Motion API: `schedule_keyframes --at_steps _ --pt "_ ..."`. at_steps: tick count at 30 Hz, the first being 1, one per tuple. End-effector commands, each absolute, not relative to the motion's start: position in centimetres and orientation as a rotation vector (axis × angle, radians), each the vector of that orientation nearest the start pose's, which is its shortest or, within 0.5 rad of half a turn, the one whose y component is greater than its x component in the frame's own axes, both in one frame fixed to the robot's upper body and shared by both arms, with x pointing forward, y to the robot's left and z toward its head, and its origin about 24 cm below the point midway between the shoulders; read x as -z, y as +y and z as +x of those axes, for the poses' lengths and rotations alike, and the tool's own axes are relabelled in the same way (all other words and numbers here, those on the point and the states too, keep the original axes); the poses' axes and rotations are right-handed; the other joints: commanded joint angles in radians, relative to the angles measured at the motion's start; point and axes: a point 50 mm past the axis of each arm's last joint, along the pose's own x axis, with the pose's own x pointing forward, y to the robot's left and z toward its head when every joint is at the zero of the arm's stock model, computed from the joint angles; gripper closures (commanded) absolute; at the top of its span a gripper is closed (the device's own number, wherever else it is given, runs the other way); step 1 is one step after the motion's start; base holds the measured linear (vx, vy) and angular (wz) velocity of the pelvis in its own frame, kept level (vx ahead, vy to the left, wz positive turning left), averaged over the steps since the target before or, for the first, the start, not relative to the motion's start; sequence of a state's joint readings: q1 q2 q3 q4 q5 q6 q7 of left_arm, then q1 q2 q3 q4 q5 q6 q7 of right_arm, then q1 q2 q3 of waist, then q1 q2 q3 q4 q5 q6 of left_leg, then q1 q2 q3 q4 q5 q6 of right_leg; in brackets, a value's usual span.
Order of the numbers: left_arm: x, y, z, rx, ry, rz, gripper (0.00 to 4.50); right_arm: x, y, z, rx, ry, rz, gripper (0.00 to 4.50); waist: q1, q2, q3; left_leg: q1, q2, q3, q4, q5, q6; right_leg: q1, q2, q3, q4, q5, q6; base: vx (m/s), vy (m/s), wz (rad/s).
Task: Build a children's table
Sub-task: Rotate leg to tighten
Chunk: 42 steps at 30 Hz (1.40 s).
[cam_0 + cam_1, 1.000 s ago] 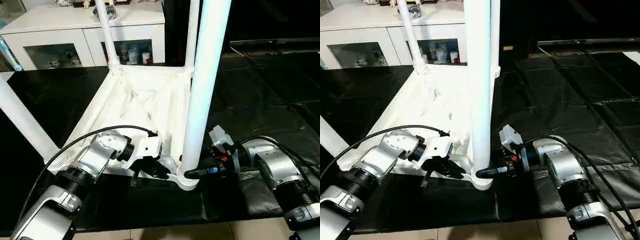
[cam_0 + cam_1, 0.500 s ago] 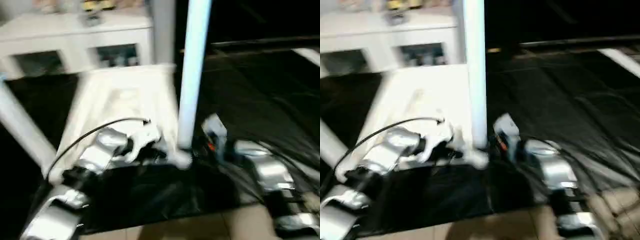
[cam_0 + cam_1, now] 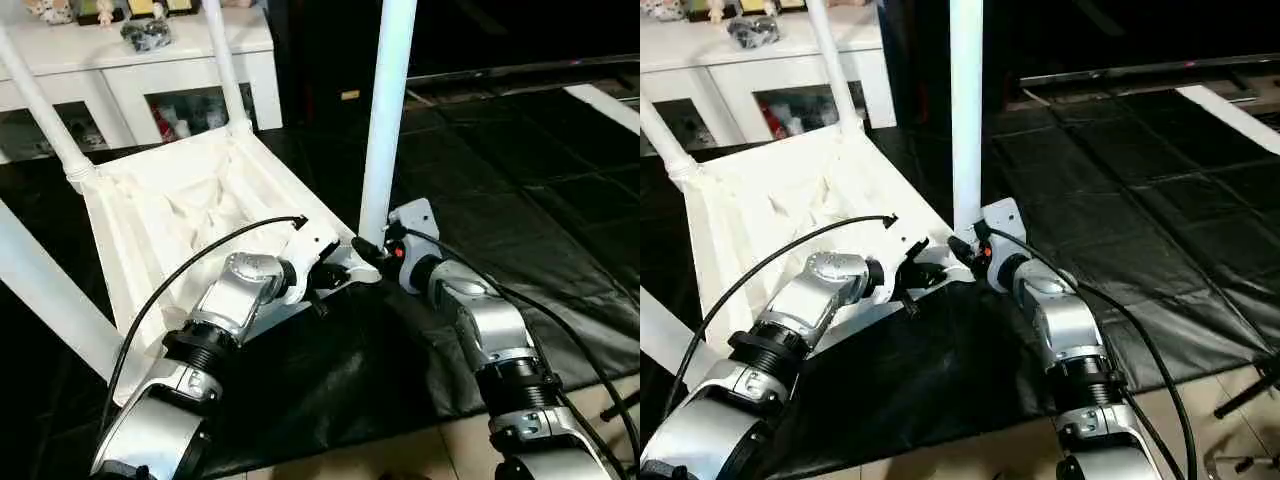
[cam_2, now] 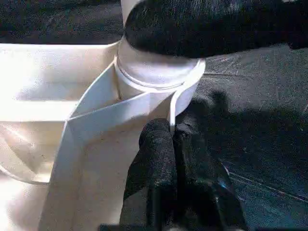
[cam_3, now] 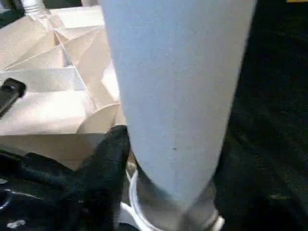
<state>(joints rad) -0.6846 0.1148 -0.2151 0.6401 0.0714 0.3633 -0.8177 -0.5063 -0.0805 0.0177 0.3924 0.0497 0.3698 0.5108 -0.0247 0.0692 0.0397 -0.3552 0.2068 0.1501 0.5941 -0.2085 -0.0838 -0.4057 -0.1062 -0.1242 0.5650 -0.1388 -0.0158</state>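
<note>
compared with a second ago, the tabletop (image 3: 190, 215) has swung round on the mat, and its near corner now points toward the robot's middle instead of lying square to it; part of that shift may be the head camera moving. the table lies upside down, ribbed underside up, with legs standing out of its corner sockets: two at the far side, one running off at the robot's left, and the nearest leg (image 3: 385, 115) upright between the two arms.

the left gripper (image 4: 169, 144) has its black fingers pressed together on the thin wall of the tabletop just beside the near socket, most likely to hold the top steady or drag it round. the right gripper (image 3: 368, 247) is clamped around the base of the nearest leg, right above the socket collar; one finger (image 5: 103, 168) curls against the tube. that low grip looks meant to keep the leg seated while the top is turned.

everything rests on a black padded mat (image 3: 520, 190) spread over a raised work table, with pale floor showing at the near edge. behind stands a white cabinet (image 3: 150, 75) with glass doors and small objects inside and on top.
</note>
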Motion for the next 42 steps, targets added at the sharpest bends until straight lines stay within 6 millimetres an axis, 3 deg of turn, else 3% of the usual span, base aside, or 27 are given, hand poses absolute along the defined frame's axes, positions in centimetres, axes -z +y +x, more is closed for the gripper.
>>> schedule_keyframes --at_steps 1,4,8,18,23,27,30,42 --pt "-6.8 5.7 33.7 1.1 0.386 0.26 4.5 -5.5 -7.1 31.8 -0.811 0.314 0.054 1.53 0.01 -0.014 -0.071 -0.017 0.002 0.01 -0.059 -0.092 0.126 0.074 -0.038 0.039 -0.053 -0.223 -0.215 0.0 0.0 0.0" --pt "-6.7 5.9 33.7 1.11 0.386 0.269 4.5 -5.4 -7.5 31.7 -0.82 0.313 0.052 1.34 0.017 -0.013 -0.069 -0.013 0.005 0.01 -0.062 -0.095 0.123 0.073 -0.037 0.041 -0.05 -0.215 -0.219 0.0 0.0 0.0" --pt "-6.8 6.9 33.3 1.198 0.376 0.323 4.5 -5.4 -9.7 31.2 -0.883 0.303 0.031 0.96 0.02 -0.013 -0.067 -0.009 0.007 0.011 -0.065 -0.131 0.113 0.072 -0.035 0.042 -0.054 -0.238 -0.217 0.0 0.0 0.0" --pt "-6.9 8.6 32.2 1.457 0.376 0.417 4.5 -6.9 -14.0 30.1 -1.156 0.287 -0.047 0.06 0.068 -0.011 -0.069 -0.004 0.015 0.016 -0.063 -0.11 0.114 0.068 -0.037 0.048 -0.042 -0.187 -0.235 0.0 0.0 0.0" --pt "-7.0 8.6 31.5 1.585 0.376 0.46 4.5 -7.7 -15.6 30.1 -1.264 0.308 -0.084 0.06 0.092 -0.014 -0.07 -0.001 0.018 0.019 -0.061 -0.116 0.114 0.065 -0.039 0.05 -0.039 -0.2 -0.238 0.0 0.0 0.0" --pt "-6.8 8.5 31.1 1.648 0.385 0.493 4.5 -8.0 -16.0 30.1 -1.319 0.323 -0.108 0.06 0.106 -0.016 -0.067 0.002 0.017 0.021 -0.062 -0.155 0.094 0.062 -0.041 0.05 -0.047 -0.285 -0.213 0.0 0.0 0.0" --pt "-6.7 8.5 30.7 1.695 0.392 0.518 4.5 -8.0 -16.1 29.9 -1.374 0.334 -0.132 0.06 0.111 -0.018 -0.067 0.004 0.018 0.022 -0.063 -0.159 0.084 0.059 -0.041 0.052 -0.047 -0.292 -0.209 0.0 0.0 0.0" --pt "-6.4 8.5 29.8 1.784 0.399 0.566 4.5 -7.5 -15.0 29.2 -1.583 0.405 -0.101 0.06 0.111 -0.023 -0.068 -0.007 0.019 0.019 -0.062 -0.128 0.1 0.063 -0.04 0.05 -0.043 -0.286 -0.209 0.0 0.0 0.0"
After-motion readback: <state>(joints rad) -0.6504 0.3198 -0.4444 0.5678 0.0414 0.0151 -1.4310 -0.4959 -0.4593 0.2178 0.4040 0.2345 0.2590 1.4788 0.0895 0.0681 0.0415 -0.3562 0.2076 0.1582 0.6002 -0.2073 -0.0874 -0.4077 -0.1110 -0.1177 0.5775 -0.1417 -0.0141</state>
